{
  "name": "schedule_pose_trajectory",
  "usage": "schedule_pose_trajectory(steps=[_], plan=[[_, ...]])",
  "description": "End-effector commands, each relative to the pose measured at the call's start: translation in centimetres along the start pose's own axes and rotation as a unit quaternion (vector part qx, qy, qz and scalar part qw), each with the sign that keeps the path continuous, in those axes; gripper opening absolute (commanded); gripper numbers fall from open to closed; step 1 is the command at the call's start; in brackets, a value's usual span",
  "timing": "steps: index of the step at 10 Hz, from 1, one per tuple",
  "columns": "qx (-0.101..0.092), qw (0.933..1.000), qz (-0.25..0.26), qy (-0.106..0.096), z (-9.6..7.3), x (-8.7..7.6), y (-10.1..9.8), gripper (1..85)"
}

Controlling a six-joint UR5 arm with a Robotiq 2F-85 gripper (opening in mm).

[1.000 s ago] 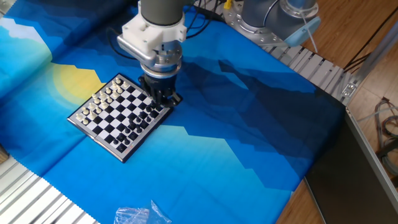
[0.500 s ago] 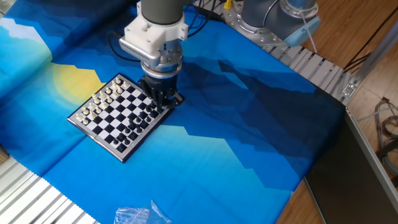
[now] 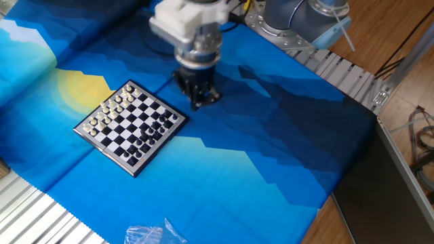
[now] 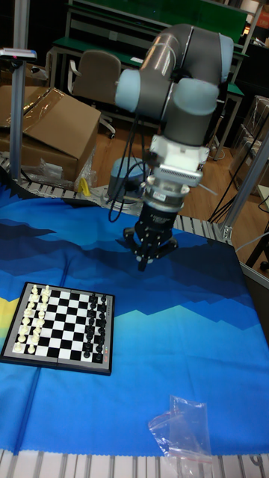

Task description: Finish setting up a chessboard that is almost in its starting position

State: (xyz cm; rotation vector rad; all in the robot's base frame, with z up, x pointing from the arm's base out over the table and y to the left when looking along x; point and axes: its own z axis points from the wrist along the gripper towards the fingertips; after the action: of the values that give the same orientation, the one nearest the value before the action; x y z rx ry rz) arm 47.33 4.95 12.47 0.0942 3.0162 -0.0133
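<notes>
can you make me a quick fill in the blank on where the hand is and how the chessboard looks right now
1. The hand hangs above the blue cloth, off the chessboard and not ____ it.
2. In the tall fixed view the white pieces stand along the board's ____ side.
3. The cloth under the chessboard is mostly ____ in colour.
4. A crumpled clear ____ bag lies near the cloth's front edge.

Missing words: touching; left; blue; plastic
</notes>
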Motion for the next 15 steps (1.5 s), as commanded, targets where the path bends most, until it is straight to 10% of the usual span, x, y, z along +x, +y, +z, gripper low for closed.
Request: schedule_pose_trajectory(steps=[1, 11, 15], plan=[[0.017, 0.9981, 0.059, -0.005, -3.0, 1.6, 0.2, 1.0], [-0.051, 0.9948, 0.084, 0.022, -1.2, 1.3, -0.1, 1.0], [-0.047, 0.9968, 0.065, -0.001, -0.2, 0.5, -0.5, 1.0]])
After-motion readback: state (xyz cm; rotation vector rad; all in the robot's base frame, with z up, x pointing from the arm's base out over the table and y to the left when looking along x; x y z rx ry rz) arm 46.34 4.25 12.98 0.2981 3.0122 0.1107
